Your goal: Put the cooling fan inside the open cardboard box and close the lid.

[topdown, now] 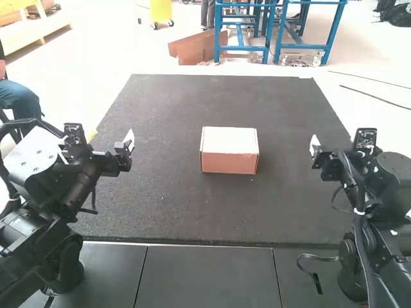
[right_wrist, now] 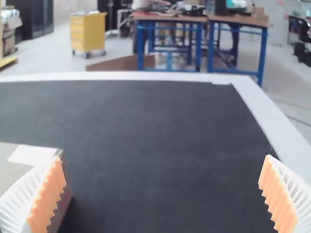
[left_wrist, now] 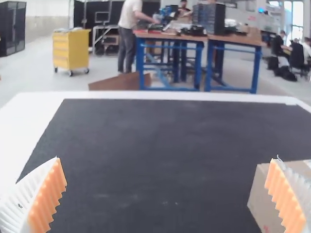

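Sitting on the black mat [topdown: 160, 192], shut cardboard box [topdown: 229, 150]; left claw [left_wrist: 167, 165], right claw [right_wrist: 163, 162] wide open, empty.

Tool [right_wrist: 161, 194] spread wide above mat [right_wrist: 146, 121], box [right_wrist: 24, 158] beside.

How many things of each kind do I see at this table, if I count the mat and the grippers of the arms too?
Closed brown cardboard box: 1
Flat black mat: 1
White ribbed grippers with orange pads, both open: 2 (left gripper, right gripper)
Total: 4
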You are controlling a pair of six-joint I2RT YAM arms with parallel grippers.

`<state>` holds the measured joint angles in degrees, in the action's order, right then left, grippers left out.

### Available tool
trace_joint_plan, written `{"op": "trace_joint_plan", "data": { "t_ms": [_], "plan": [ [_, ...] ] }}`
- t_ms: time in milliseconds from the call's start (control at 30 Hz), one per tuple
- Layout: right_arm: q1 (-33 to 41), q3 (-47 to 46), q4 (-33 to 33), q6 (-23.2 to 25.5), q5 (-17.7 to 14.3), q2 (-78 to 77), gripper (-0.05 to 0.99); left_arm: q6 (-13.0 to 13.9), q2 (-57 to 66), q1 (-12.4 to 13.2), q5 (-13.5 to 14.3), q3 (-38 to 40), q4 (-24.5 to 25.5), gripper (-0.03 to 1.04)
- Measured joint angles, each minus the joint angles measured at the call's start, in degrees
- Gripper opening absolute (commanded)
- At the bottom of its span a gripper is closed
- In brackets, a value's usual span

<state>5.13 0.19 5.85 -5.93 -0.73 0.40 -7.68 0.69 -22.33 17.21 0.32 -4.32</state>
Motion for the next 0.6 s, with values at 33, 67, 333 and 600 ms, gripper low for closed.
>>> {"op": "trace_joint_plan", "data": {
  "t_ms": [33,67,333,600],
  "plan": [
    [0.0,0.0,-0.2,0.1,0.0,0.0,0.91,-0.2,0.0,1.1,0.0,0.0,0.8,0.97],
    [0.0,0.0,-0.3,0.2,0.0,0.0,0.91,-0.3,0.0,2.2,0.0,0.0,1.6,0.97],
    [0.0,0.0,-3.4,0.3,0.0,0.0,0.91,-1.6,0.0,10.2,0.0,0.0,4.7,0.96],
    [0.0,0.0,-5.7,0.4,0.1,0.0,0.91,-1.6,0.0,9.8,0.0,0.0,6.3,0.96]
  ]
}}
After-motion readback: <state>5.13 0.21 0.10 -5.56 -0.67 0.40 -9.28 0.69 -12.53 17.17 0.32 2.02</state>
